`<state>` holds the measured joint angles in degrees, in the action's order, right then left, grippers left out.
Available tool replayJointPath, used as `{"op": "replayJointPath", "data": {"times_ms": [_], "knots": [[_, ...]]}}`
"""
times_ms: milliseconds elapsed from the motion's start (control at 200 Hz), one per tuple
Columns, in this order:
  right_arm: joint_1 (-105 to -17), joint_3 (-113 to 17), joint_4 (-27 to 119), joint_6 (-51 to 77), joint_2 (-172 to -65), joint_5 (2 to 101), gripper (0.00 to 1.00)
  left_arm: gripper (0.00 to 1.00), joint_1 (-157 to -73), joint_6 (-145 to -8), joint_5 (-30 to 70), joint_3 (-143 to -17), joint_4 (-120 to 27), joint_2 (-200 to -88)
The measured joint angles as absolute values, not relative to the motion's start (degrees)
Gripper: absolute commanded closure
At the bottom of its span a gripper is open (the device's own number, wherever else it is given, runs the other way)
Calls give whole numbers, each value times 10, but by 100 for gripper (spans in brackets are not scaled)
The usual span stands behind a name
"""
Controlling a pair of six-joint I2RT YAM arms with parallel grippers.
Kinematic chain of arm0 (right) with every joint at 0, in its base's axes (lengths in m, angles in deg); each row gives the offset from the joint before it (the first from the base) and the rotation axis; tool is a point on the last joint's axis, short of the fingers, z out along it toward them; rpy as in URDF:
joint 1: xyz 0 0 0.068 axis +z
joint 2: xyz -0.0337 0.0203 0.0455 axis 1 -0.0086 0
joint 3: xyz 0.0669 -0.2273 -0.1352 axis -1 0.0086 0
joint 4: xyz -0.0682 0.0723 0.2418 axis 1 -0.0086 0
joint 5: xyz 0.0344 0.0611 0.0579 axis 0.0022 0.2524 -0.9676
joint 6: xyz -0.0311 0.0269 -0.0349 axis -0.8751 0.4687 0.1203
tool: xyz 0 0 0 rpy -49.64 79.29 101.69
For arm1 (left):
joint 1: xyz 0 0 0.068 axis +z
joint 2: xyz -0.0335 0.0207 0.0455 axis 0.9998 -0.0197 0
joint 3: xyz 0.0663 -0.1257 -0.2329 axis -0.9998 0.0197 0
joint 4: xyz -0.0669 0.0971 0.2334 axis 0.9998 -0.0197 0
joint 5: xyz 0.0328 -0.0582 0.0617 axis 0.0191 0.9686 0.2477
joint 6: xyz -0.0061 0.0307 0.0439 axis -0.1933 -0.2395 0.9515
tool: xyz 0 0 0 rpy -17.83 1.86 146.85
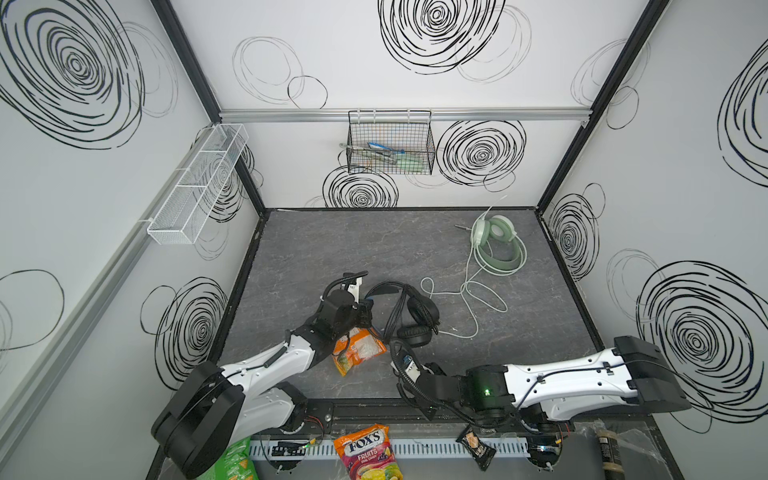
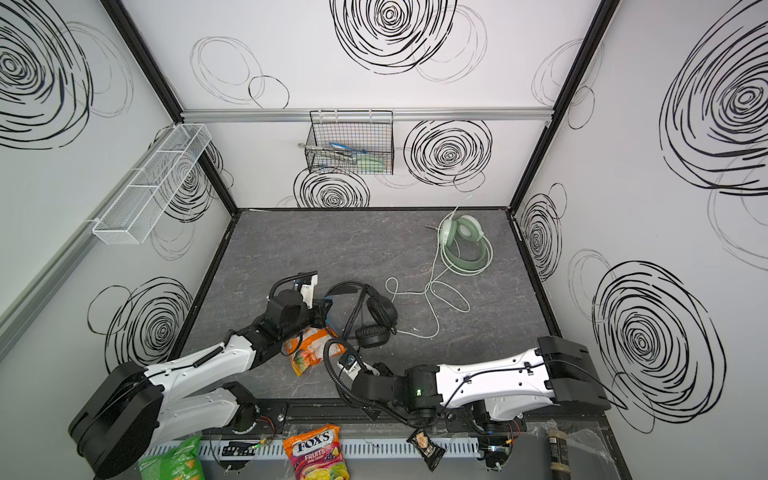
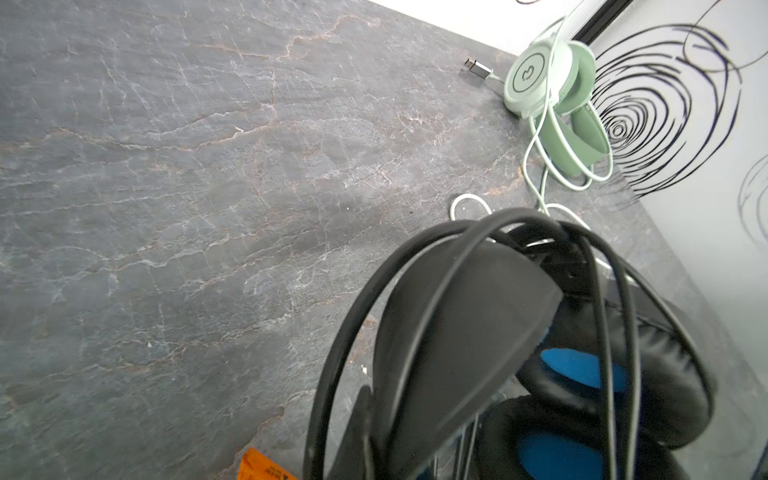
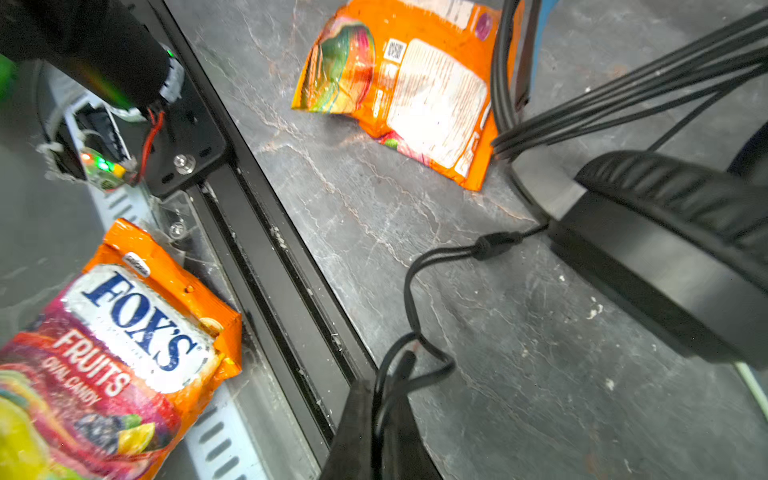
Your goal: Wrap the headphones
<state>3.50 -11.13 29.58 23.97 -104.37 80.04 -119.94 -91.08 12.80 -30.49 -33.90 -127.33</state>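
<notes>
The black headphones (image 1: 415, 311), mid-bench, already carry several cable turns while the left gripper (image 1: 365, 309) clamps their headband and the right gripper (image 4: 382, 399) pinches the cable's end; the mint headphones (image 1: 496, 243) lie unwrapped near the back right corner.

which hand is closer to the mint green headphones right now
The left hand, narrowly. Both hands are at the front, by the black headphones; the mint green headphones lie apart at the back right. The left hand sits further back.
</notes>
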Motion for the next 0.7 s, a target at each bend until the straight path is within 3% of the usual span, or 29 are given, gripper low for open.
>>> {"op": "replayJointPath", "data": {"times_ms": [425, 700], "knots": [[104, -172, 328, 224, -1111, 828, 100, 100, -1192, -997, 113, -308, -301, -1218], [123, -225, 301, 191, -1068, 880, 100, 100, -1199, -977, 72, -308, -299, -1239]]}}
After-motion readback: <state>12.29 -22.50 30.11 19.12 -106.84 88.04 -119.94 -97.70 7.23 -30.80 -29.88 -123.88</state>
